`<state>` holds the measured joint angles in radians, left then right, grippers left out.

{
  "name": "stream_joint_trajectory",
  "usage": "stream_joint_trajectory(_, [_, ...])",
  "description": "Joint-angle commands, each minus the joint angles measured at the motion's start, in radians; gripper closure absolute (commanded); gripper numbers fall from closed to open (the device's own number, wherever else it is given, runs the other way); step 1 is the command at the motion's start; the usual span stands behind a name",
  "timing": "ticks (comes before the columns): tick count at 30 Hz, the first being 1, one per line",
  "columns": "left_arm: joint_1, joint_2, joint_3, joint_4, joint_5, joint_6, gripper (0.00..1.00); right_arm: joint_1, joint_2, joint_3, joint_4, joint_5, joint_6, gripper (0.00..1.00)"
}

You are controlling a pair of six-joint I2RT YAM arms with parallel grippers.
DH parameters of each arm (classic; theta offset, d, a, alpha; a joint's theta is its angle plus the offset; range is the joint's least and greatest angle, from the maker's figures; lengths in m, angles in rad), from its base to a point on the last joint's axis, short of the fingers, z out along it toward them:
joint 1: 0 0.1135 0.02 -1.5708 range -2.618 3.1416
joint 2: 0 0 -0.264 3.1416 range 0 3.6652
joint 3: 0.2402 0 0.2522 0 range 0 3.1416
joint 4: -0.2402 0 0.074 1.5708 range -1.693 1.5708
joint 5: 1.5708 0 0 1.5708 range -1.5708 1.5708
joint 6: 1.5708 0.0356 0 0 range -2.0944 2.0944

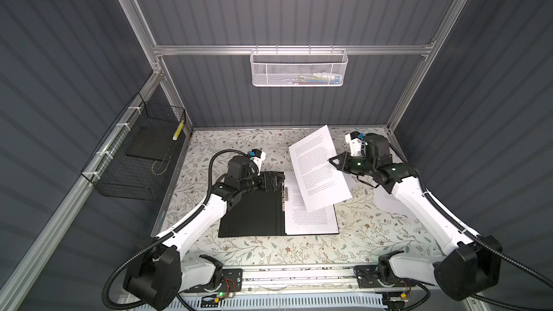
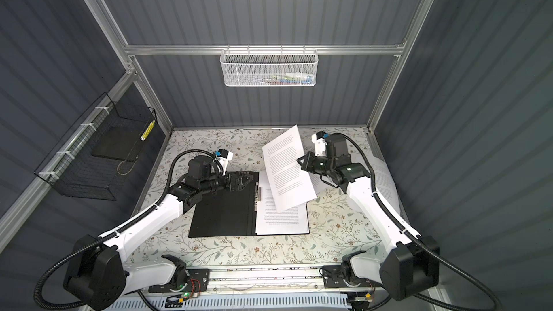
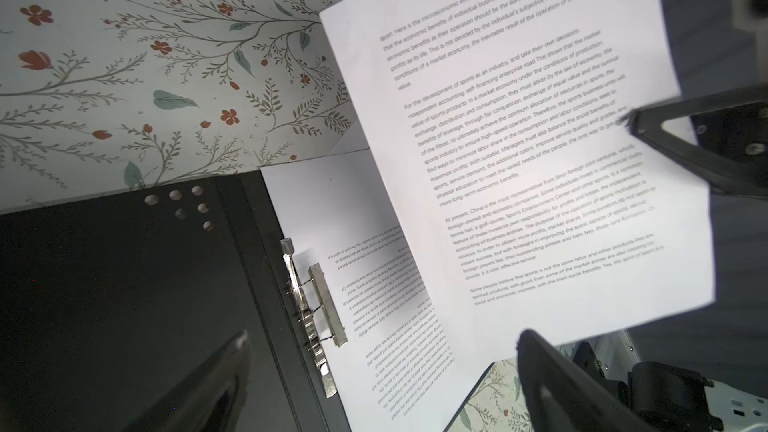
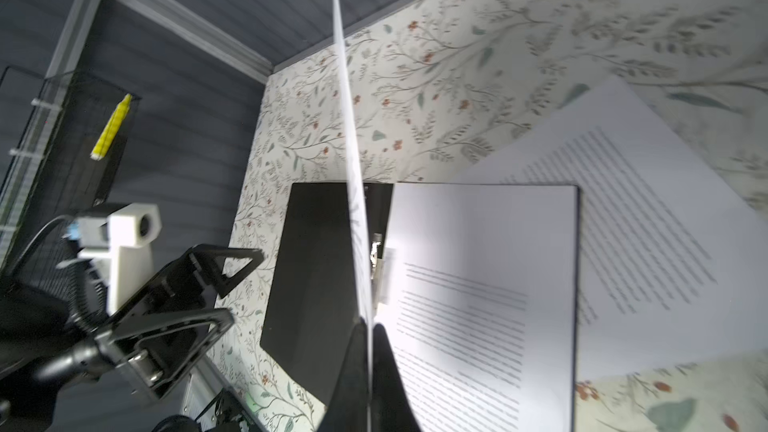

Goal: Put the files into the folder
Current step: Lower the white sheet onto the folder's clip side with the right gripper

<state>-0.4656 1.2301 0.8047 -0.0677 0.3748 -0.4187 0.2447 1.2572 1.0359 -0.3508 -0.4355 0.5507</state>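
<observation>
On the desk (image 1: 269,252) the folder (image 1: 251,216) lay open under my left fingers (image 1: 279,180), which stood wide apart and empty. One sheet (image 1: 311,219) already lay inside it. My right fingers (image 1: 331,161) were pinched shut on a second sheet (image 1: 317,169), tilted above the first and not yet down. A third sheet (image 1: 389,201) lay behind them, so I judged the filing under halfway.

Robot lab cell: aluminium frame (image 1: 209,50), grey panelled walls (image 1: 269,4), floral tabletop (image 1: 269,249).

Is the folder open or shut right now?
Open: the folder lies flat, black inside up, metal clip exposed, a printed sheet on one half.
</observation>
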Motion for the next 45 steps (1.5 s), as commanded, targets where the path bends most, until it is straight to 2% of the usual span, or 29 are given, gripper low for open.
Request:
stream_joint_trajectory(1, [0.002,-0.024,-0.032,-0.017,-0.038,0.021,0.00,-0.029,0.025,-0.104,0.053,-0.017,-0.015,1.00])
stream_joint_trajectory(8, [0.002,-0.006,-0.052,-0.014,-0.033,0.004,0.00,0.045,0.134,-0.273,0.223,0.086,-0.021,1.00])
stream_joint_trajectory(13, [0.002,-0.013,-0.092,-0.004,-0.030,-0.009,0.00,0.059,0.168,-0.349,0.338,0.076,0.040,1.00])
stream_joint_trajectory(24, [0.002,-0.031,-0.164,0.007,-0.017,-0.037,0.00,0.108,0.212,-0.361,0.388,0.089,0.105,1.00])
stream_joint_trajectory(26, [0.003,-0.030,-0.165,0.005,-0.018,-0.037,0.00,0.116,0.219,-0.358,0.385,0.129,0.113,1.00])
stream_joint_trajectory(45, [0.002,-0.018,-0.160,0.003,-0.004,-0.047,0.00,0.150,0.233,-0.374,0.393,0.132,0.165,1.00])
